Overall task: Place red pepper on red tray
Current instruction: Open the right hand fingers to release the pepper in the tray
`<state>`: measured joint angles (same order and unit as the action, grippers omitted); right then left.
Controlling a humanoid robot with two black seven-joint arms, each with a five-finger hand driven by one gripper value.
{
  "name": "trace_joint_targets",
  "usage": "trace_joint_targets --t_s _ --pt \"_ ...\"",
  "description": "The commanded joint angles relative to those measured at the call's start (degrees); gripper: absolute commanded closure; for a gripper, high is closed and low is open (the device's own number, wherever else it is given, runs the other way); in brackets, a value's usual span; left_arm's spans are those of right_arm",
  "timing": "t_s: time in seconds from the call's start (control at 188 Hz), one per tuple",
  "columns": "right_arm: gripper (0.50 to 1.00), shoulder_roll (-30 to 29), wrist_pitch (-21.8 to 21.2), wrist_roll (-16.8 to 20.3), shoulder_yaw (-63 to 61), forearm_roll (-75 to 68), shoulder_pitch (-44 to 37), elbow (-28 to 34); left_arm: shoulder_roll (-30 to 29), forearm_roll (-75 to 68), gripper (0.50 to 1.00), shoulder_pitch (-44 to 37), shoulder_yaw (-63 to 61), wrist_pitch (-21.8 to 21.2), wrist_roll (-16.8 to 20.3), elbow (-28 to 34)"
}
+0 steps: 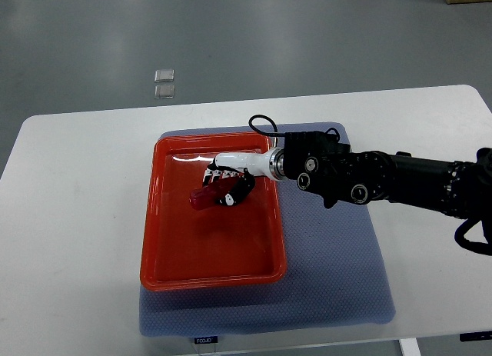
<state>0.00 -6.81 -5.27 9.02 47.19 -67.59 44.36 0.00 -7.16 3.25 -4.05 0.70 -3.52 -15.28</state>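
Right hand [228,185] has its fingers [240,193] curled around the pepper [206,195], which sits over the middle of the tray [157,241]. Looks like the placing step. Next it probably just needs to lower a bit and let go.

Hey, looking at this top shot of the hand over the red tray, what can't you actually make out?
- Red pepper: the right hand covers part of it, so its full shape is hidden.
- Whether the pepper touches the red tray: not clear from the steep top view.
- Two small clear items on the floor: too small to identify.
- Blue mat: mostly covered by tray and arm.
- Left arm: out of view.
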Motion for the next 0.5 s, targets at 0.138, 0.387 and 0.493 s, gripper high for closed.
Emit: trace_joint_targets --t_s 0.138,0.387,0.493 --pt "0.82 0.0 0.1 -0.1 -0.1 -0.3 0.2 0.1 0.0 0.0 0.5 0.0 0.0 0.0 0.0 0.2" --pt "0.671 0.0 0.0 -0.3 -1.0 -1.1 -0.5 0.3 0.0 0.0 0.5 0.0 0.1 0.0 0.0 0.2" --pt "0.66 0.0 0.1 -0.4 -4.3 -1.1 -0.5 0.5 0.0 0.0 0.5 0.0 0.1 0.0 0.0 0.2"
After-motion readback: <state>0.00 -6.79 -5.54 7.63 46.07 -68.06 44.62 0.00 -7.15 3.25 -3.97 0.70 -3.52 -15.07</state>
